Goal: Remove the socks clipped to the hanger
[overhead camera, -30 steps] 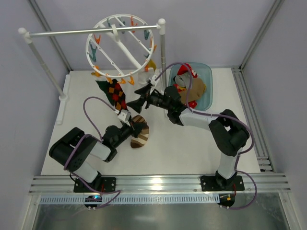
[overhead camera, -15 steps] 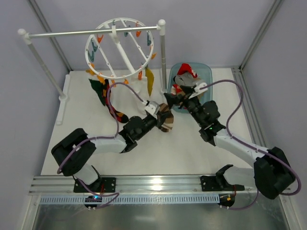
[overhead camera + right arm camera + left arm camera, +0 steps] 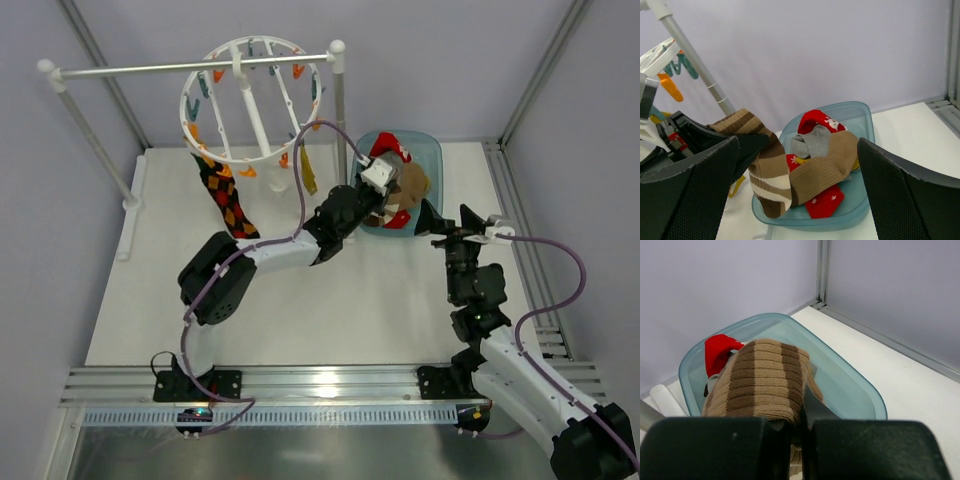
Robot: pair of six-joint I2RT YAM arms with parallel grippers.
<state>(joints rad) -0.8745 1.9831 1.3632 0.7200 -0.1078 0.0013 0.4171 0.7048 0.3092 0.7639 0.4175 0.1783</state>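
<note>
Our left gripper (image 3: pixel 800 427) is clenched on the striped sock (image 3: pixel 765 375), holding it over the bin (image 3: pixel 850 385), likely to drop it onto the pile (image 3: pixel 815 142). Our right gripper (image 3: pixel 797 145) is spread wide and empty beside the bin, clear of that drop. On the hanger (image 3: pixel 185 110) we see an argyle sock (image 3: pixel 228 200) and a yellow sock (image 3: pixel 308 172) clipped. The other clips are too small to judge. From the left wrist, the striped sock hides most of the pile.
</note>
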